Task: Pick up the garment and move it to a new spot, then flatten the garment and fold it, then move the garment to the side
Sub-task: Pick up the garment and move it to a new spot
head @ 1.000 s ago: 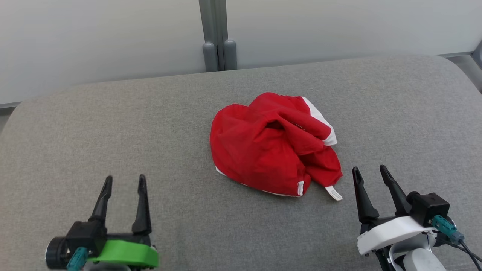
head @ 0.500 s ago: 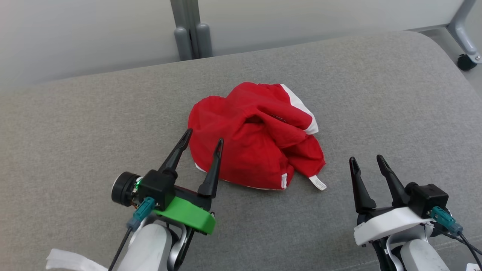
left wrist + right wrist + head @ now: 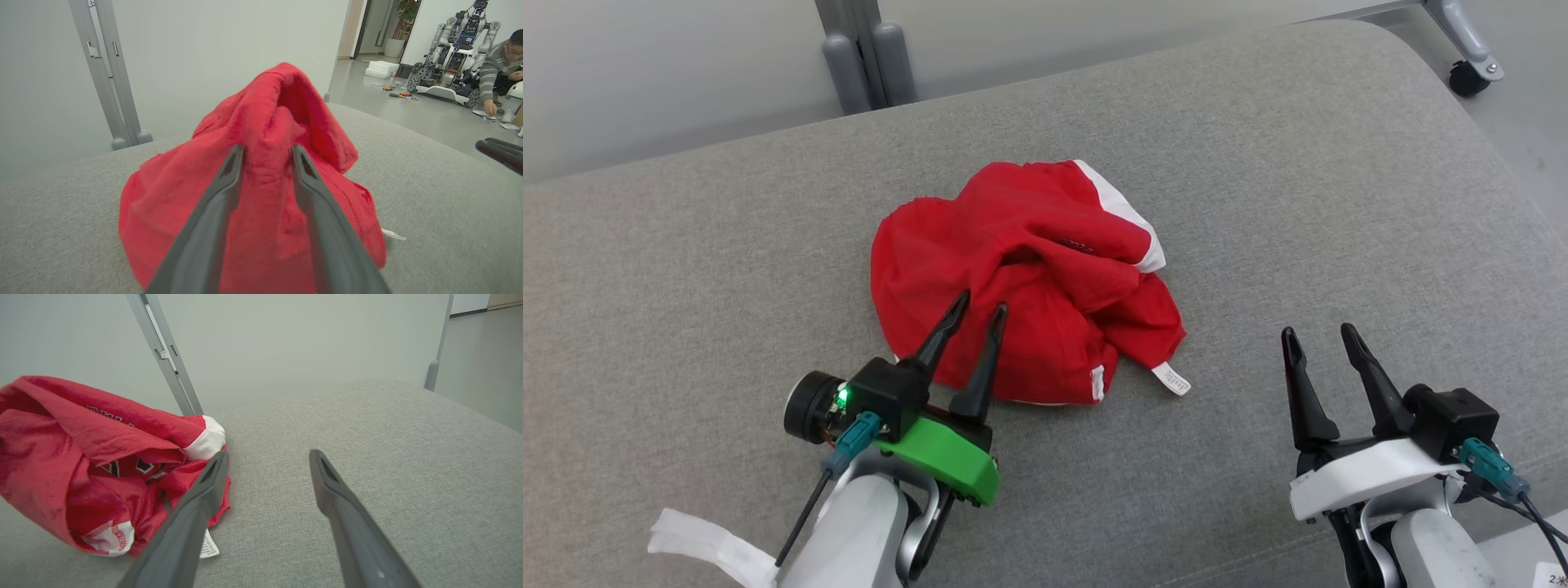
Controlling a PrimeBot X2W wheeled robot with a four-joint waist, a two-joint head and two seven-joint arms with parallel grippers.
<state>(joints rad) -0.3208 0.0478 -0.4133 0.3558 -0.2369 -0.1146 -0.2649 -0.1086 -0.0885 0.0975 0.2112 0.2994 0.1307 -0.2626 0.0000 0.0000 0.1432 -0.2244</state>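
Observation:
The garment (image 3: pixel 1054 245) is a crumpled red shirt with white trim, lying in a heap mid-cushion. My left gripper (image 3: pixel 982 302) reaches onto its near left part. In the left wrist view the fingers (image 3: pixel 212 220) stand half closed on either side of a raised ridge of the garment (image 3: pixel 171 196), cloth touching both; I cannot tell if it is pinched. To the garment's right, my right gripper (image 3: pixel 1316 331) rests open above bare fabric. The right wrist view has the garment (image 3: pixel 61 457) left of the right gripper (image 3: pixel 268 454), whose fingers hold nothing.
The grey cushioned surface (image 3: pixel 1339 204) ends at a rounded far edge, with a grey post (image 3: pixel 858 49) and pale wall behind. A caster (image 3: pixel 1470 77) stands at the far right. A white care tag (image 3: pixel 1172 378) sticks out. A person (image 3: pixel 498 61) crouches by another robot (image 3: pixel 457 28) far off.
My left arm has swung forward and right onto the garment and its jaws have narrowed around a fold. The head camera has turned, shifting the scene left. The right gripper stays open.

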